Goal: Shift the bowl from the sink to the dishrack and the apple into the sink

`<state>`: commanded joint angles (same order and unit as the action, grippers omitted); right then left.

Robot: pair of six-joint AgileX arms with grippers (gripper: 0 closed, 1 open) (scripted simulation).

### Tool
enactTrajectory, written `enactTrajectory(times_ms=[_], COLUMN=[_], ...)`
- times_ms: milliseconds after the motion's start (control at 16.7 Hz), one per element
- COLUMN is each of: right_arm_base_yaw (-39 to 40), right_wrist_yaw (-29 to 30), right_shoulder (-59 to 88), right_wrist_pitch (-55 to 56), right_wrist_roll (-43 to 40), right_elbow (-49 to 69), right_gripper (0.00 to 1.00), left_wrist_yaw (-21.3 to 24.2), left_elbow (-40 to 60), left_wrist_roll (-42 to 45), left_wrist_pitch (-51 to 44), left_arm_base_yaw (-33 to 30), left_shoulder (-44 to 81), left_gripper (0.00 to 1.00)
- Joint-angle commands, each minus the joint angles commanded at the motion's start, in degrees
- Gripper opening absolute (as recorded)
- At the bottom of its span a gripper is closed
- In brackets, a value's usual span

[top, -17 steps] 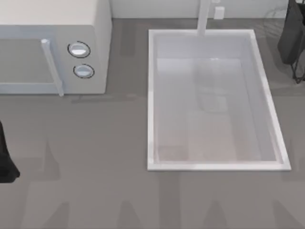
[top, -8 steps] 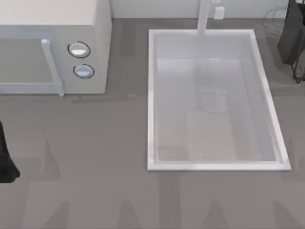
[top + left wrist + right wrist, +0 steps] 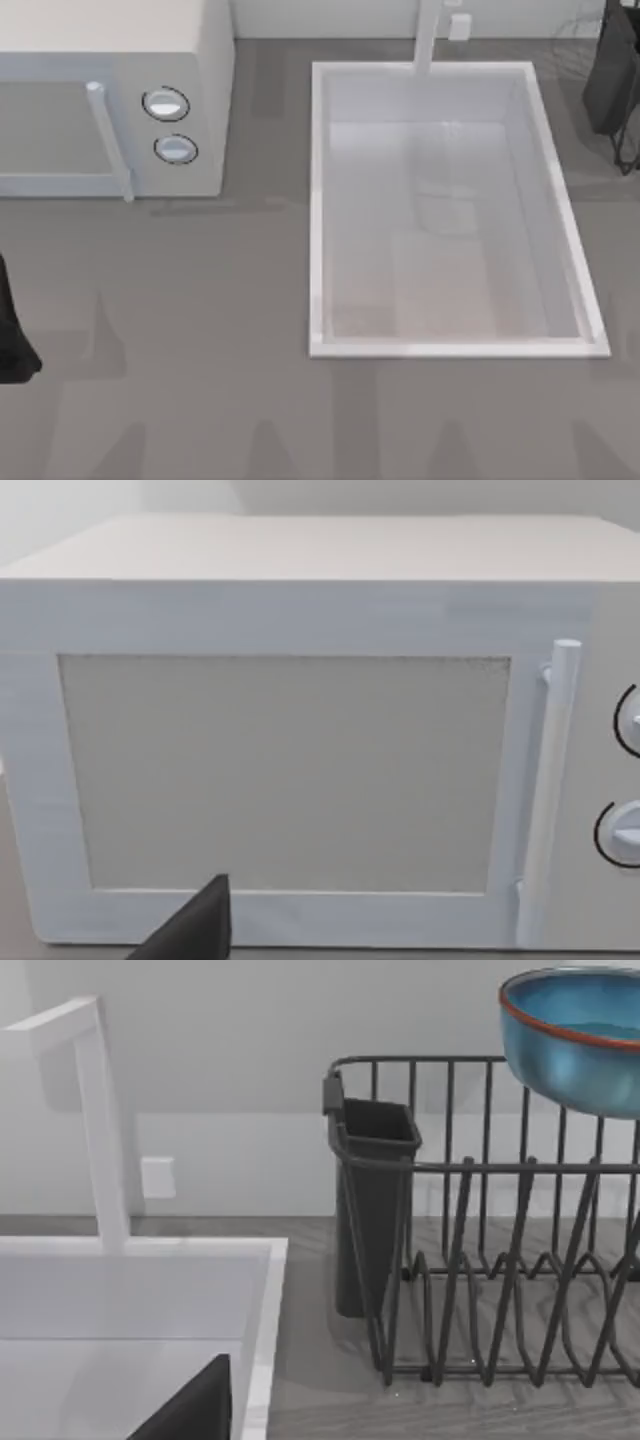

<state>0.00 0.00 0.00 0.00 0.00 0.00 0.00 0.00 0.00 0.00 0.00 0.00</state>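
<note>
On the grey table (image 3: 200, 300), the largest thing is the white microwave (image 3: 110, 100) at the top view's left, its door and handle facing the left wrist camera. Next in size comes the sink (image 3: 318, 200), right of centre, with its faucet (image 3: 428, 35) at the far rim; its basin lies bare, with no bowl and no apple in it. Past the sink's right side stands the dark wire dishrack (image 3: 480, 1260), a dark cutlery cup hung on its near end.

The bowl (image 3: 575, 1035) appears in the right wrist view, above the rack's upright wires; whether it rests on them or hangs just over them cannot be told. The apple cannot be placed from these pictures.

The left arm (image 3: 12, 330) sits parked at the table's left edge, and the right arm (image 3: 618, 70) is by the rack at the far right. How far either pair of jaws stands open, or whether they grip anything, cannot be told.

As a judgement, the bowl looks stiff, glazed, slick and chippable, best pinched across its thin rim wall. The apple should be light, firm and prone to rolling, best taken across its widest part from above.
</note>
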Motion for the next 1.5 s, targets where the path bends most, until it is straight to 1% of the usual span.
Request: enactTrajectory(times_ms=[420, 660, 900, 1320, 1500], right_arm_base_yaw=[-0.2, -2.2, -5.7, -12.6, -15.0], right_wrist_yaw=[0.0, -0.2, -0.3, 0.0, 0.1], right_shoulder=[0.7, 9.0, 25.6, 63.3, 76.7], right_wrist_pitch=[-0.6, -7.2, -19.2, -44.5, -53.3], right_wrist_roll=[-0.1, -1.6, -4.8, -12.0, -14.5], right_elbow=[0.7, 8.1, 20.2, 43.6, 51.8], right_gripper=[1.0, 1.0, 1.0, 1.0, 1.0], left_wrist_yaw=[0.0, 0.0, 0.0, 0.0, 0.0], left_elbow=[0.0, 0.0, 0.0, 0.0, 0.0], left_wrist_roll=[0.0, 0.0, 0.0, 0.0, 0.0], left_wrist_pitch=[0.0, 0.0, 0.0, 0.0, 0.0], left_arm_base_yaw=[0.0, 0.0, 0.0, 0.0, 0.0], left_shoulder=[0.0, 0.0, 0.0, 0.0, 0.0], left_gripper=[1.0, 1.0, 1.0, 1.0, 1.0])
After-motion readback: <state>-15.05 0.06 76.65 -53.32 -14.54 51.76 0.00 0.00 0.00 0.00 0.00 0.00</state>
